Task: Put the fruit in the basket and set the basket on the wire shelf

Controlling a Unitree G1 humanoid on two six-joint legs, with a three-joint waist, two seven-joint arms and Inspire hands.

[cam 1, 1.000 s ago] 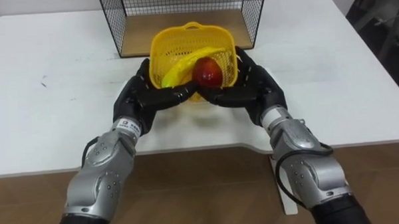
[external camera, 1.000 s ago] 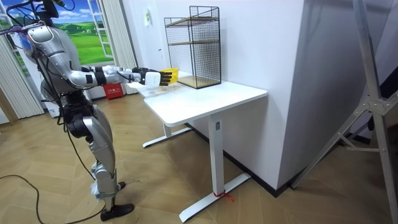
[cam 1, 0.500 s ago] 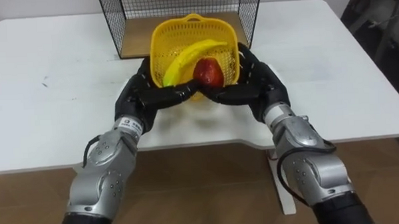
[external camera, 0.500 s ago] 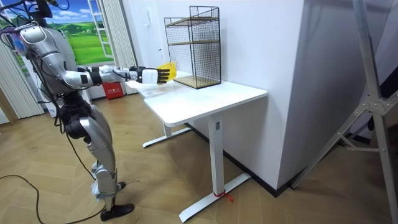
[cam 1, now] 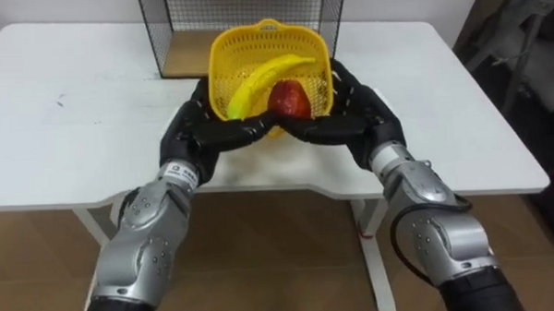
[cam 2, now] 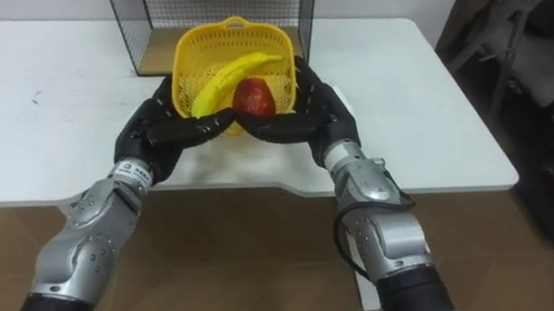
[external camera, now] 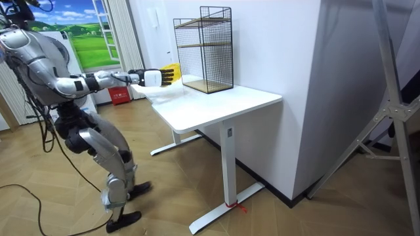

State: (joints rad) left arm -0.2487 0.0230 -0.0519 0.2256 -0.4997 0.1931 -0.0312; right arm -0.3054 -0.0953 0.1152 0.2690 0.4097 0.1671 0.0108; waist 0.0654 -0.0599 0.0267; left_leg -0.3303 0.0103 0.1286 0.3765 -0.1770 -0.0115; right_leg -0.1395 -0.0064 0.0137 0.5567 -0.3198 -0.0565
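A yellow basket (cam 1: 221, 76) holds a banana (cam 1: 256, 78) and a red fruit (cam 1: 289, 98). I carry it above the white table (cam 1: 72, 116), just in front of the black wire shelf (cam 1: 244, 4). My left hand (cam 1: 200, 130) cups the basket's left and front underside, and my right hand (cam 1: 351, 114) cups its right side. The fingers of both lie along its sides and the thumbs meet across the front. In the room view I stand at the table's long side with arms stretched out, the basket (external camera: 172, 71) raised before the shelf (external camera: 205, 49).
The shelf's lowest level is a wooden board (cam 1: 185, 48) behind the basket, and two more levels show in the room view. The table's front edge (cam 1: 260, 188) runs under my forearms. Dark equipment (cam 1: 522, 36) stands right of the table.
The basket has stayed off the table in both hands. In the room view my body has shifted back with a bent-leg step, and the eye view has pulled back.
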